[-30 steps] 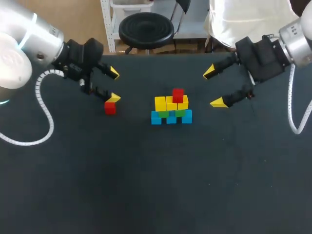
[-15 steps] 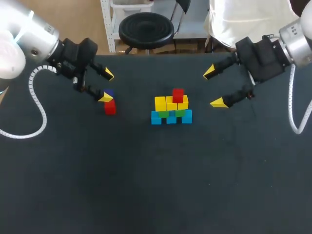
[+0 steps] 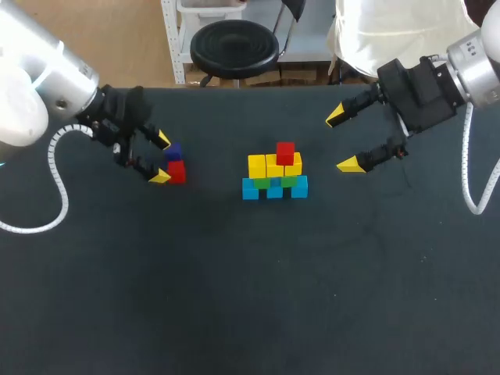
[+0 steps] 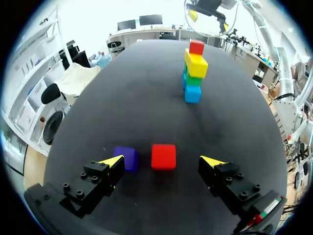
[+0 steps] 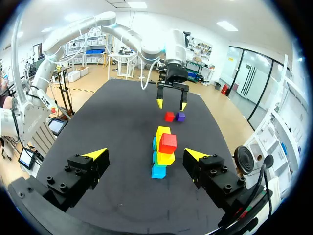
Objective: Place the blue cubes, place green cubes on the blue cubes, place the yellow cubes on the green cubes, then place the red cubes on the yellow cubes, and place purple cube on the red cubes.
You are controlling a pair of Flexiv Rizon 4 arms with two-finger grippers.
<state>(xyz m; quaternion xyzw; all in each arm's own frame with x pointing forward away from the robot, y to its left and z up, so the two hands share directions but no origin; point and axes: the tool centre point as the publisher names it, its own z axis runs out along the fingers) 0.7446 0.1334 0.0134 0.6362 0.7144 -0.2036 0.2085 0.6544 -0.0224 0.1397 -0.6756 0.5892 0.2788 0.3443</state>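
A stack (image 3: 274, 172) stands mid-table: blue cubes below, green cubes, then yellow cubes, and one red cube (image 3: 286, 152) on top. It also shows in the left wrist view as the stack (image 4: 193, 72) and in the right wrist view as the stack (image 5: 163, 151). A loose red cube (image 3: 176, 172) lies to its left with a purple cube (image 3: 173, 151) just behind it. My left gripper (image 3: 162, 158) is open around both; the red cube (image 4: 163, 156) sits between its fingers, the purple cube (image 4: 125, 158) by one tip. My right gripper (image 3: 344, 140) hangs open right of the stack, holding nothing.
The black table (image 3: 250, 297) spreads wide in front of the stack. My left arm's white cable (image 3: 58, 180) loops over the table's left part. My left gripper (image 5: 171, 104) shows beyond the stack in the right wrist view.
My left gripper has come down and toward the near side, and now its fingers bracket the loose red cube. The purple cube came into sight. My right arm has not moved.
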